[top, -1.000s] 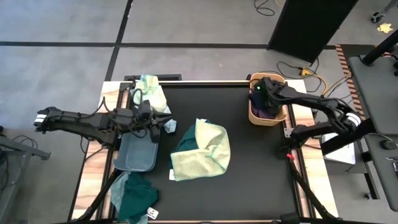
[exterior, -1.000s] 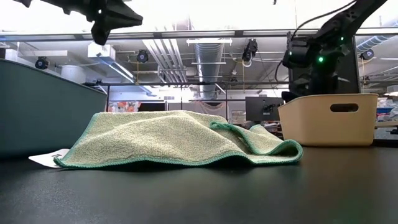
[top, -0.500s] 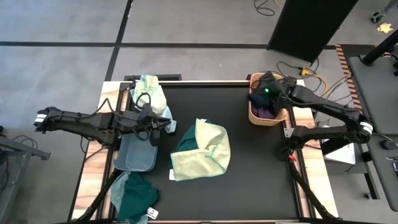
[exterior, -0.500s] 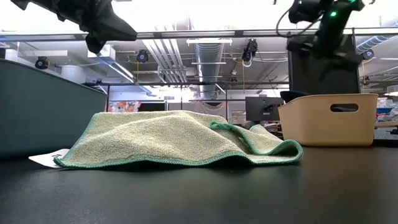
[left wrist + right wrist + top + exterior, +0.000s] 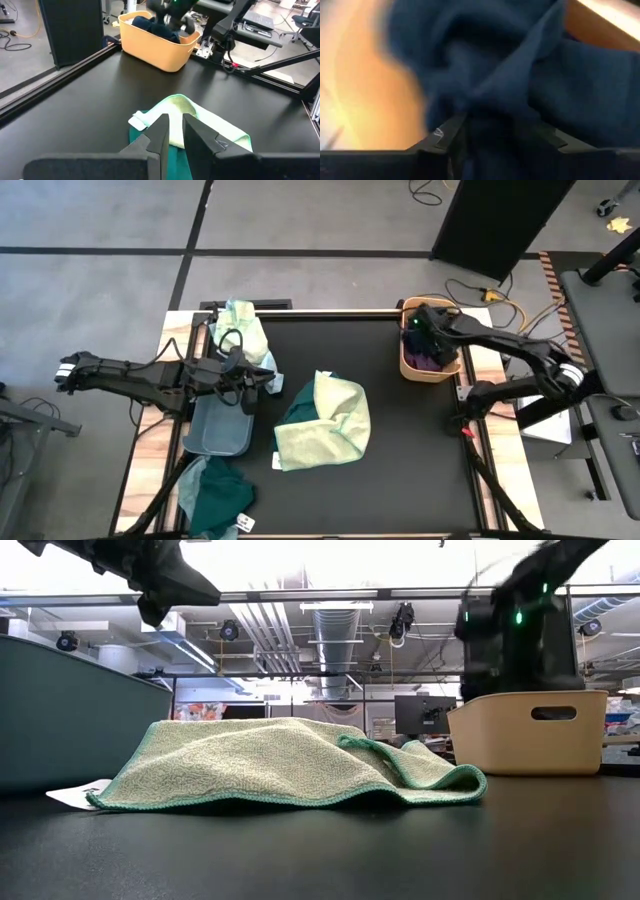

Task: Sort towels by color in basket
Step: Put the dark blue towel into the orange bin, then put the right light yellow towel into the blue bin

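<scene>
My left gripper (image 5: 262,380) hangs over the far right corner of the grey-blue basket (image 5: 215,428), holding nothing. A pale mint fold (image 5: 205,122) and a white tag (image 5: 137,121) show past its fingertips. My right gripper (image 5: 420,330) is down inside the tan basket (image 5: 430,370), open, with a navy towel (image 5: 485,65) bunched around and between its fingers. A large pale yellow-green towel (image 5: 328,423) lies heaped mid-table. Another mint towel (image 5: 245,325) is draped over the far left edge. Teal and mint towels (image 5: 215,495) lie at the near left corner. My left gripper has nothing between its two fingers; the fingers themselves hide part of the dark teal towel. The cloth lies on the table, below and ahead of the fingertips. My right gripper points down into the navy towel (image 5: 490,125), whose folds fill the gap between its spread fingers (image 5: 442,132); the towel lies in the tan basket.
The tan basket (image 5: 525,730) stands at the table's far right and also holds purple cloth (image 5: 440,365). The grey-blue basket wall (image 5: 60,720) stands at the left. Bare black tabletop (image 5: 410,460) lies to the right of and nearer than the middle towel. Cables and a black cabinet lie beyond the far edge.
My right gripper rose above the tan basket half a second ago and has come back down into it, among the navy cloth. The towels on the table have not moved.
</scene>
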`<action>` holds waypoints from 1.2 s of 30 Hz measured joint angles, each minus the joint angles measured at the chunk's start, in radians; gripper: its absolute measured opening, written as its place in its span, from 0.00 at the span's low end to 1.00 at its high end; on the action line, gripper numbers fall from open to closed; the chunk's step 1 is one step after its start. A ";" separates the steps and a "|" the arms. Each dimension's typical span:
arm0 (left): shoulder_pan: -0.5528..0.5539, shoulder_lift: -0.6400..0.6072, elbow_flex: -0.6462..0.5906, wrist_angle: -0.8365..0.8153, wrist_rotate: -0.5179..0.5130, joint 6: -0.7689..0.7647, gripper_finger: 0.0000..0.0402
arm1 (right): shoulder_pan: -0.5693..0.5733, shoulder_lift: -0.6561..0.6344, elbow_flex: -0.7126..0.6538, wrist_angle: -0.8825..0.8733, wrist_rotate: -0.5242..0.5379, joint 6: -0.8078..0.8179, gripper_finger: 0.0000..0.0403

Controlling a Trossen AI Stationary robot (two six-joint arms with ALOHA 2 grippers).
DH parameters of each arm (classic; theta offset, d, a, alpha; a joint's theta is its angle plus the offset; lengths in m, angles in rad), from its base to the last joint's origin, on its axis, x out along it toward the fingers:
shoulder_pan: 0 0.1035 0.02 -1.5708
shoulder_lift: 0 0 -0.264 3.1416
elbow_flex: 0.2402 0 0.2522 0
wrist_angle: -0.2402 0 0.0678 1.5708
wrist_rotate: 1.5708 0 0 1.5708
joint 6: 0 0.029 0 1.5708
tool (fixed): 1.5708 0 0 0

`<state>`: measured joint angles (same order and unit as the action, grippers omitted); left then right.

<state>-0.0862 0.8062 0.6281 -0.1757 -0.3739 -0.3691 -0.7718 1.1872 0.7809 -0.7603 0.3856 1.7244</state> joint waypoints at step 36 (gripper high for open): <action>-0.036 -0.026 0.000 -0.009 0.268 -0.093 0.38 | 0.963 -0.028 0.217 0.409 0.287 -0.956 0.51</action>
<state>-0.1224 0.7801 0.6279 -0.1845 -0.1062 -0.4617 0.1915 1.1595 0.9977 -0.3510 0.6727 0.7684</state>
